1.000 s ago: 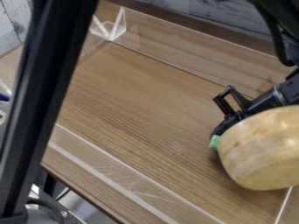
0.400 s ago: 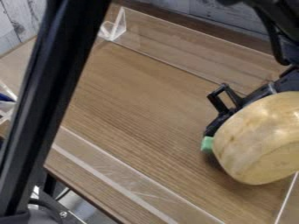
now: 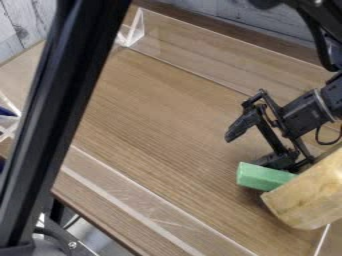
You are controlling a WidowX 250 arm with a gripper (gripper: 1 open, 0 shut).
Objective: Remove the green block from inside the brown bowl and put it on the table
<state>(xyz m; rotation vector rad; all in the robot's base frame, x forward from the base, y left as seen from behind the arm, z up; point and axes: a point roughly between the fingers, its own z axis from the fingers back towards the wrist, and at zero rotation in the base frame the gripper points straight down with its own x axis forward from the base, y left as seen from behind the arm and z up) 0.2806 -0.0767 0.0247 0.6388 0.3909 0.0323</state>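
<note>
The green block (image 3: 265, 177) lies on the wood-grain table (image 3: 147, 110), right against the left side of the brown bowl (image 3: 310, 195), which sits at the lower right and is cut off by the picture's edge. My gripper (image 3: 266, 138) hangs just above the block, its black fingers (image 3: 246, 118) spread apart and nothing between them. The block is free of the fingers. The bowl's inside does not show from here.
A thick dark pole (image 3: 60, 130) slants across the left foreground and hides part of the table. Low clear acrylic walls (image 3: 134, 30) edge the tabletop at the back and along the front left.
The gripper has opened and lifted clear of the block. The green block, earlier a sliver at the bowl's edge, now lies mostly in view on the table. The bowl has shifted toward the lower right.
</note>
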